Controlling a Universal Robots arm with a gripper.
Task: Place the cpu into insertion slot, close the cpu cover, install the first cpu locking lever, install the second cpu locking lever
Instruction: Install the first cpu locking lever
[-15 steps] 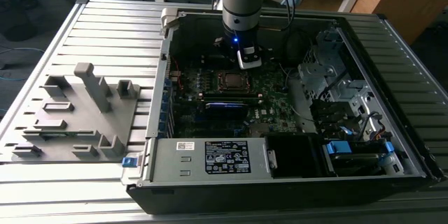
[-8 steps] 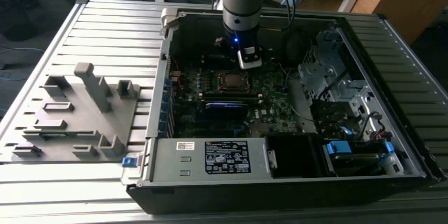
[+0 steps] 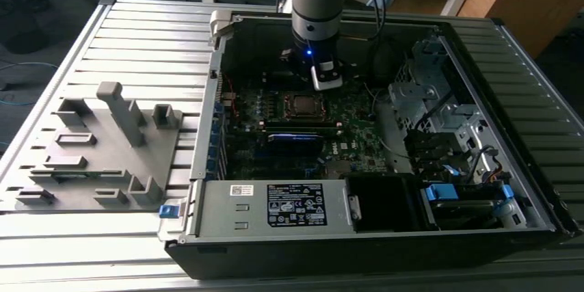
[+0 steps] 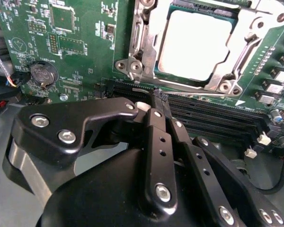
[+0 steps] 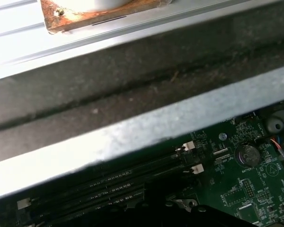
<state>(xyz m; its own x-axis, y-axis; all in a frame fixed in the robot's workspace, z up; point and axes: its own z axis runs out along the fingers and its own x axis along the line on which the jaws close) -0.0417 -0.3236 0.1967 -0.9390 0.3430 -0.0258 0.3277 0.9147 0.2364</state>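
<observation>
In the second wrist view the cpu (image 4: 194, 45), a square chip with a pale silver top, lies in the insertion slot (image 4: 132, 66) on the green motherboard. The silvery cpu cover (image 4: 239, 59) lies flat over it, framing the chip through its window. My gripper (image 4: 158, 97) hovers just beside the socket over the black memory slots, its black fingers (image 4: 156, 142) pressed together with nothing between them. In the exterior view the gripper (image 3: 321, 81) hangs inside the open computer case, just behind the insertion slot (image 3: 299, 104).
Long black memory slots (image 4: 213, 118) run alongside the socket, and a coin battery (image 4: 41, 73) sits on the board. The case wall (image 5: 146, 127) is close by. A power supply (image 3: 273, 206), drive cages (image 3: 438, 114) and a grey fixture plate (image 3: 100, 148) surround the work area.
</observation>
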